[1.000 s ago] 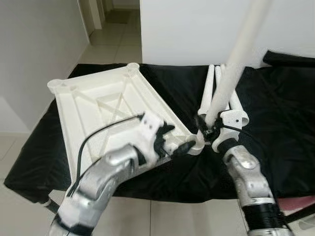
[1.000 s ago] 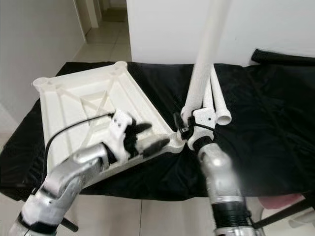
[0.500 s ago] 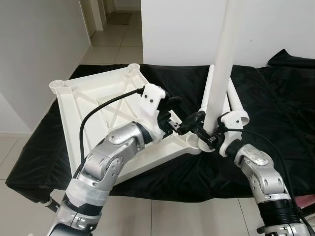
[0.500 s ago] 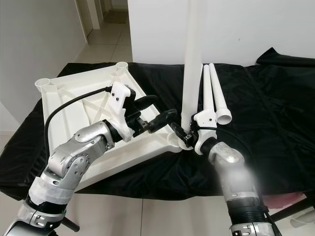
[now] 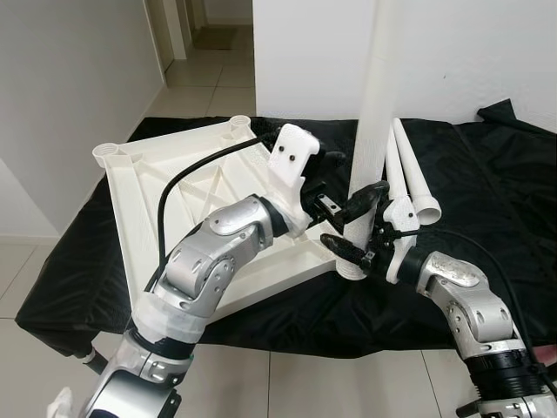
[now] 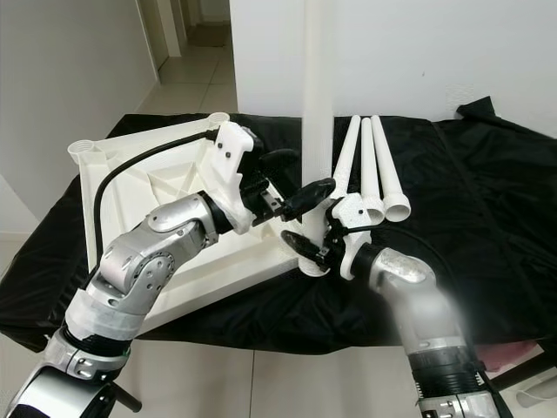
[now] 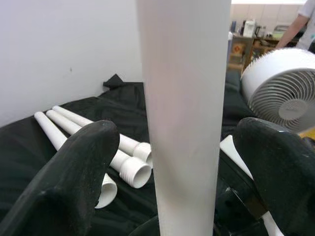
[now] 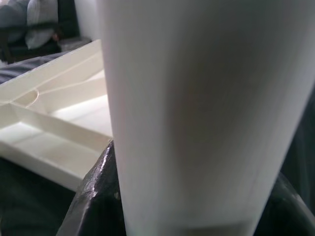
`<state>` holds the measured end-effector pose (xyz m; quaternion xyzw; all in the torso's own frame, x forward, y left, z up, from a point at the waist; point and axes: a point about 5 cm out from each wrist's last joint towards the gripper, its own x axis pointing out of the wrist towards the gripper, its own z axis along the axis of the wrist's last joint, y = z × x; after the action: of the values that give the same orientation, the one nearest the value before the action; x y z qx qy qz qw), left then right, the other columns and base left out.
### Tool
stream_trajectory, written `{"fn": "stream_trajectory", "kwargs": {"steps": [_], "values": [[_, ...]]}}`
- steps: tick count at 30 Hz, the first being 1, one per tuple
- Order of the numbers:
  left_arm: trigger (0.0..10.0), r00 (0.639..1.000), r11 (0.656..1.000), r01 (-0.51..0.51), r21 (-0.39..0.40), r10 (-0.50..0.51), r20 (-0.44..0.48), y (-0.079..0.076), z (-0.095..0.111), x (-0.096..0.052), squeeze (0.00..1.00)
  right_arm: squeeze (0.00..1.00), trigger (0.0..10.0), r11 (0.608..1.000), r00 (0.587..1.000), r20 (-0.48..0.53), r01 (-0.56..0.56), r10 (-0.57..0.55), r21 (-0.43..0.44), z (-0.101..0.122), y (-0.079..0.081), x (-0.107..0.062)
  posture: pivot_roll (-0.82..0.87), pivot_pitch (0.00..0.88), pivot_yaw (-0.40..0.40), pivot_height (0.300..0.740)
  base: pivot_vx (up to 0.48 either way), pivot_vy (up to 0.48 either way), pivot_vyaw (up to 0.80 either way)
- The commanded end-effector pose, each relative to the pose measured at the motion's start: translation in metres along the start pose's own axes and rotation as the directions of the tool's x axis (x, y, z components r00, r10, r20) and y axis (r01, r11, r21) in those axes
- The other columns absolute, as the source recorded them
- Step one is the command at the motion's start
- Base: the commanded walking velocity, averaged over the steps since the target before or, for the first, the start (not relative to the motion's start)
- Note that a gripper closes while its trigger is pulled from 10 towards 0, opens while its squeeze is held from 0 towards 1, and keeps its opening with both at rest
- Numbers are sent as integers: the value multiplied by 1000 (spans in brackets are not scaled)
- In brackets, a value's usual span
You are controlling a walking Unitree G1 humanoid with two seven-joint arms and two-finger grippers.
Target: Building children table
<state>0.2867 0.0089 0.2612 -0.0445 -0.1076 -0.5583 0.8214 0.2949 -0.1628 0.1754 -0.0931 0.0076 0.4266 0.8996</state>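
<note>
Looking at the setup: a desk draped in a black cloth, white wall behind, pale floor tiles and a hallway off to the robot's left.
Tabletop: white plastic tabletop lies upside down on the cloth, ribbed underside up, round leg sockets at the corners.
Upright leg: a smooth white tube, the table leg, stands vertical at the tabletop's near right corner, its foot right at the corner socket; can't tell if it's actually seated.
Right gripper: right gripper has its black fingers clamped round the bottom of that leg, just above the socket; the right wrist view shows the tube pressed between the dark pads.
Left gripper: left gripper sits higher on the same leg, fingers spread wide apart, one either side of the tube, not touching it as far as I can see.
Spare legs: three more white tapered legs lie side by side on the cloth, just beyond the right gripper, threaded ends toward the robot.
Background: a white fan and someone's arm in the left wrist view, far off.
</note>
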Motion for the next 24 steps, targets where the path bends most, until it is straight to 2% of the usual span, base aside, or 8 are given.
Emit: {"fn": "stream_trajectory", "kwargs": {"steps": [1,6,10,15,16,18,19,24], "values": [[10000,995,995,100,5,-100,-21,-5,0,3,0,0,10000,999,999,9,-40,40,-2,4,4,1,-66,0,60,740,0,0,0],[10000,991,992,126,-29,-127,-33,-5,3,10,0,0,10000,996,996,-19,-91,91,2,2,7,-1,-68,0,67,740,0,0,0],[10000,982,980,187,-73,-189,-17,-4,11,8,0,0,10000,994,993,-47,-112,112,17,-2,8,-4,-67,0,79,740,0,0,0],[10000,979,975,203,-94,-204,0,-2,16,6,0,0,10000,993,991,-55,-119,120,19,-3,9,-5,-65,0,83,740,0,0,0],[6902,977,972,210,-108,-211,9,-1,18,5,0,0,10000,993,991,-60,-118,119,21,-5,10,-6,-64,0,86,740,0,0,0],[6902,976,968,219,-124,-219,18,1,20,4,0,0,10000,993,991,-66,-118,119,24,-7,10,-6,-64,0,86,740,0,0,0],[0,977,969,212,-129,-213,3,2,19,5,0,0,10000,992,990,-68,-120,122,27,-7,11,-5,-63,0,89,740,0,0,0],[0,976,969,207,-134,-215,-48,2,15,6,0,0,10000,992,990,-69,-123,125,33,-7,11,-4,-63,0,91,740,0,0,0]]}}
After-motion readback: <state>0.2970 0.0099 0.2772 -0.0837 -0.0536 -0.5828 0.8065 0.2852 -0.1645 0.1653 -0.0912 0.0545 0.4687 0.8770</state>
